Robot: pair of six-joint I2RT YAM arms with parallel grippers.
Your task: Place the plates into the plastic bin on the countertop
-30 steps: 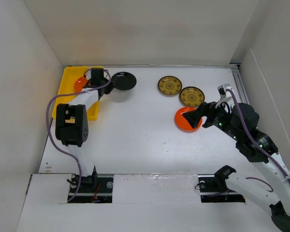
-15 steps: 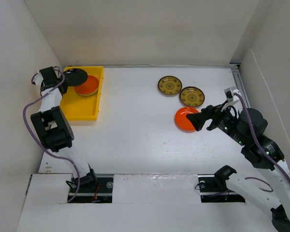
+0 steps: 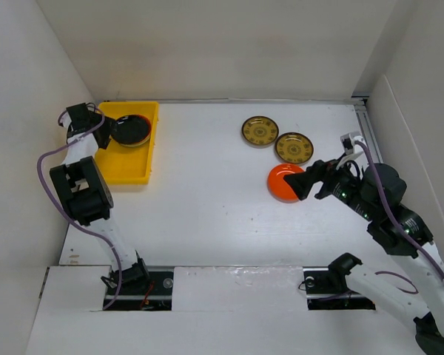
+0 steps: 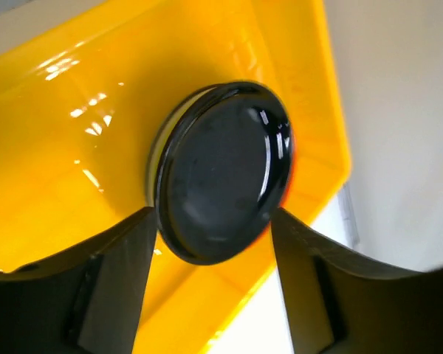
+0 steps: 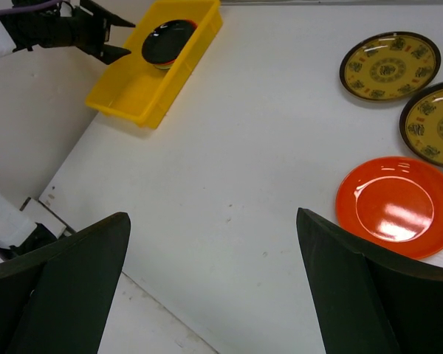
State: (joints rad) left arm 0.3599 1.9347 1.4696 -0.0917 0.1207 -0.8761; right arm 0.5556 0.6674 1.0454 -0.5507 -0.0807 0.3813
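Black plate (image 4: 221, 173) now lowered onto stack (image 4: 155, 151) in bin (image 4: 74, 133), just ahead of left end effector (image 4: 212, 212), spread wide: release judged done, nesting saves space. Right end effector (image 5: 213, 215) wide, empty; orange plate (image 5: 397, 206) near it, likely next.

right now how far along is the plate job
Done: the black plate sits on a stack inside the yellow bin; how many lie beneath is hidden. In hand: nothing. The left hand is open beside the bin, and the right hand is open near the orange plate. Left: that plate and two olive-gold plates on the countertop.
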